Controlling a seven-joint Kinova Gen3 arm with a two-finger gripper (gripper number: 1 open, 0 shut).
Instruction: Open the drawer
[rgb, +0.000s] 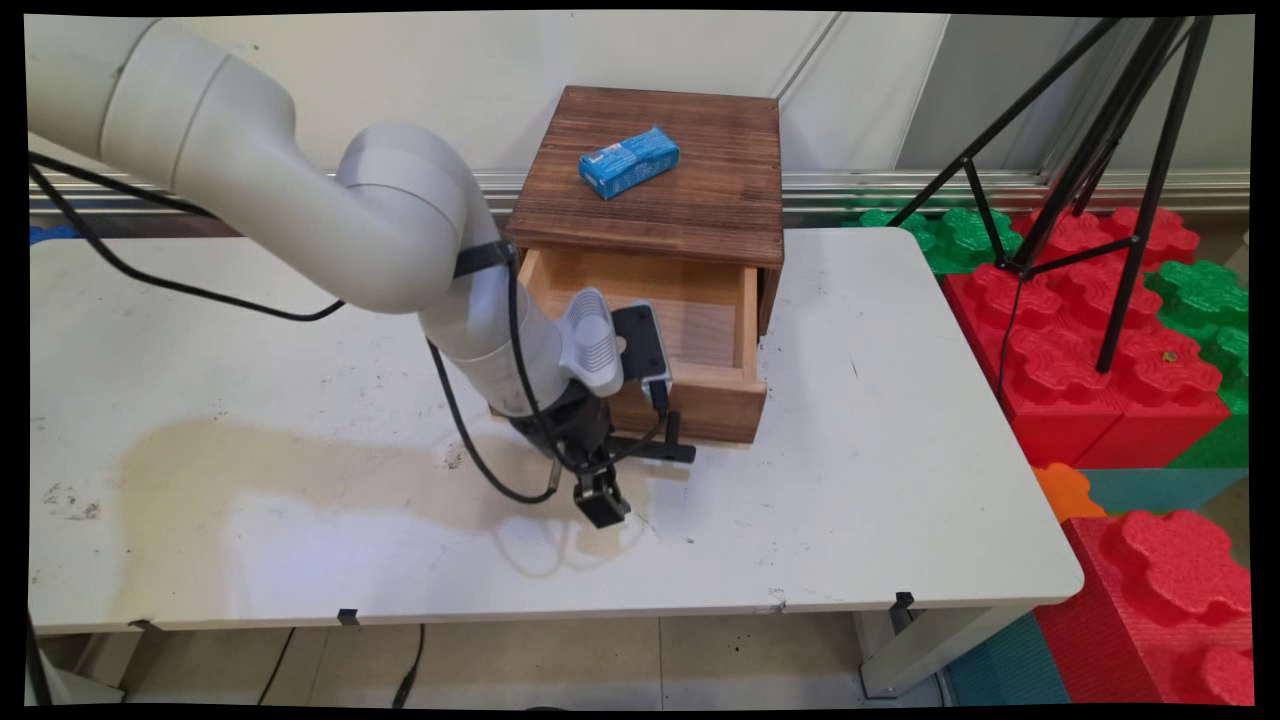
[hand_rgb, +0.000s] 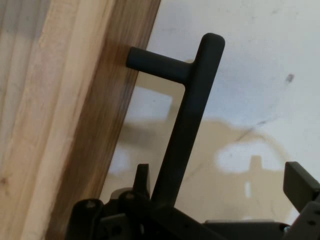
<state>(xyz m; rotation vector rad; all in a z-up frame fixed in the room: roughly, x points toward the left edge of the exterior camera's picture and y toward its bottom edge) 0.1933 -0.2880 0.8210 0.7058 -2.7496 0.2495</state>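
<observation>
A dark wooden box (rgb: 660, 180) stands at the back of the white table (rgb: 900, 420), and its drawer (rgb: 700, 310) is pulled out toward me; the part I can see inside is bare. On the drawer's front sits a black bar handle (rgb: 665, 450) (hand_rgb: 192, 115). My gripper (rgb: 602, 500) (hand_rgb: 220, 182) hangs low over the table just before the drawer front and is open. In the hand view the handle runs between the fingers, close to the left finger (hand_rgb: 142, 176) and well apart from the right one (hand_rgb: 300, 186). A blue packet (rgb: 629, 161) lies on the box's top.
A black tripod (rgb: 1090, 150) stands off the table's right side over red (rgb: 1090, 350) and green foam blocks (rgb: 1200, 290) on the floor. The table's right edge is well away from the drawer. The arm's brownish shadow (rgb: 250, 470) spreads over the table's left middle.
</observation>
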